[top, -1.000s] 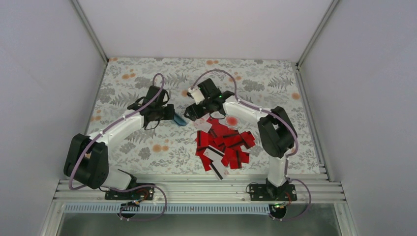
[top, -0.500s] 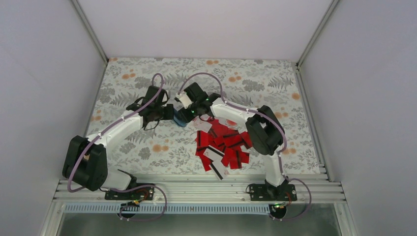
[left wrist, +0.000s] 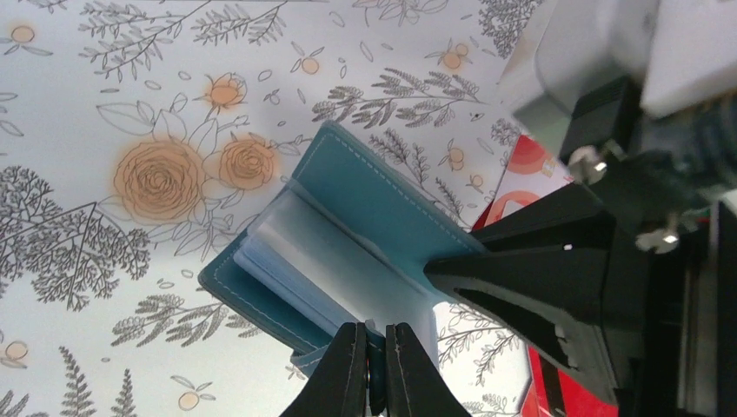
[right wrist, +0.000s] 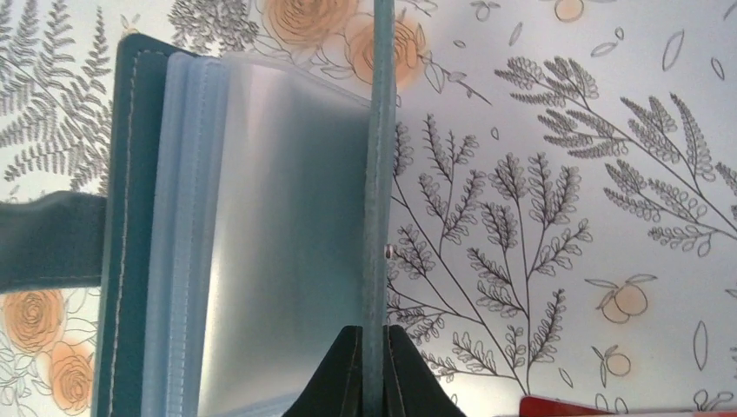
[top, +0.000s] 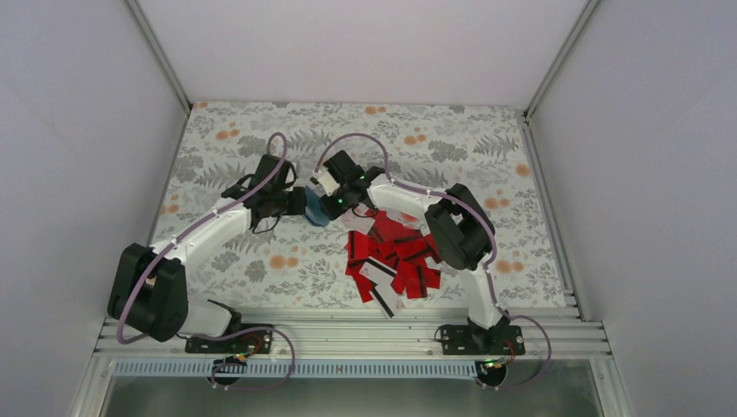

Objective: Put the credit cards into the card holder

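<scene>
— Teal-blue folding card holder [top: 315, 215] with clear plastic inner pockets: where is it found?
— It is seen held open over the flower-printed tablecloth [top: 452, 148], between the two arms and just beside the heap of small red credit cards [top: 400, 261], which lies to its right.
— How is it held by the left gripper [left wrist: 368, 337]?
— The fingers are drawn narrow and closed on a thin teal edge at the near side of the holder, as is shown in the left wrist view.
— And by the right gripper [right wrist: 366, 337]?
— Its fingers are pinched tight on one teal cover, which is raised upright and is seen edge-on in the right wrist view. The clear pockets are fanned out to the left of that cover.
— How are the cards laid?
— They are piled loosely and overlapping. Black stripes are shown on some, white faces on a few.
</scene>
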Robot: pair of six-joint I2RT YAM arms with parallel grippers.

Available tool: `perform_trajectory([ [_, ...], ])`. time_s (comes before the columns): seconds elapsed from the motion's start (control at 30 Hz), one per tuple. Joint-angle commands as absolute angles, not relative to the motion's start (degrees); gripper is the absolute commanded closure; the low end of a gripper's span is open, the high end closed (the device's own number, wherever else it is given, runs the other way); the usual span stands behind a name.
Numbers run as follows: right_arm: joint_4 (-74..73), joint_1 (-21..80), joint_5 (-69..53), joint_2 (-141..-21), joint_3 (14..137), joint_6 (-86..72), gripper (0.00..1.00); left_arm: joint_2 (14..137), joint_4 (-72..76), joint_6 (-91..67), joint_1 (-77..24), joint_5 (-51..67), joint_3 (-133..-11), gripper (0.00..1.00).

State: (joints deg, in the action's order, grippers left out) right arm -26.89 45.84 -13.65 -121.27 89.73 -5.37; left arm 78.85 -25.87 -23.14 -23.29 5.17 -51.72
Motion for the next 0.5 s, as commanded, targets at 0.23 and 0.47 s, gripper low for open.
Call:
perform_trajectory([
  [0.23, -21.93, 46.10, -18.49, -115.02, 88.02, -3.16, 0.96, 71.50, -36.06, -20.70, -23.23, -3.95, -54.49, 0.60],
  [0.47, -15.42, 46.14, -21.91, -107.38, 80.91, 2.47, 0.96, 68.68, -39.35, -12.97, -23.11, -6.13, -60.88, 0.35],
])
